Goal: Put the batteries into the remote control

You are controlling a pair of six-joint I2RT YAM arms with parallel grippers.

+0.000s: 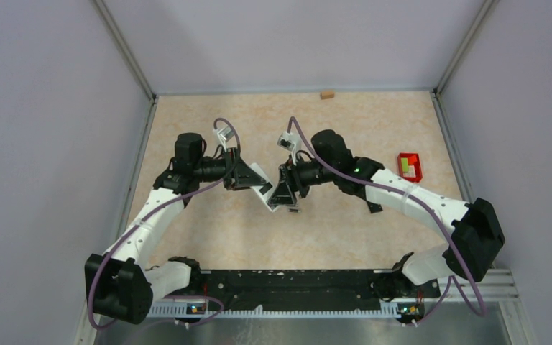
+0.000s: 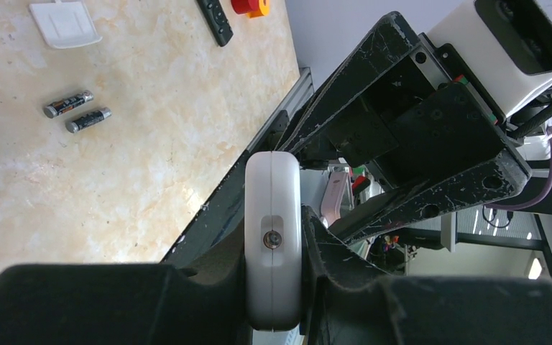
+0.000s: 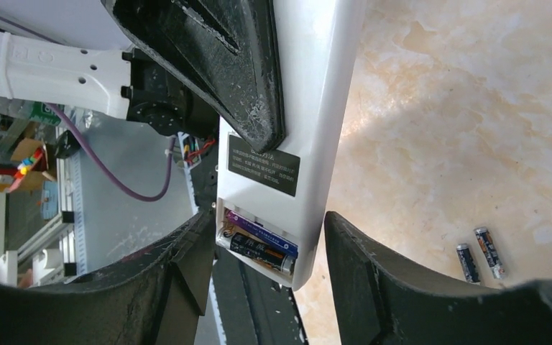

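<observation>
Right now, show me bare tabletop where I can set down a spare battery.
Free: the near strip between the remote and the base rail; the far strip before the wooden block. Crowded: the centre, around the remote.

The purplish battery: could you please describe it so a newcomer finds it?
In the right wrist view, follow the white remote down to its open lower end. Of the two there, the purplish battery is uppermost, the black battery below it.
</observation>
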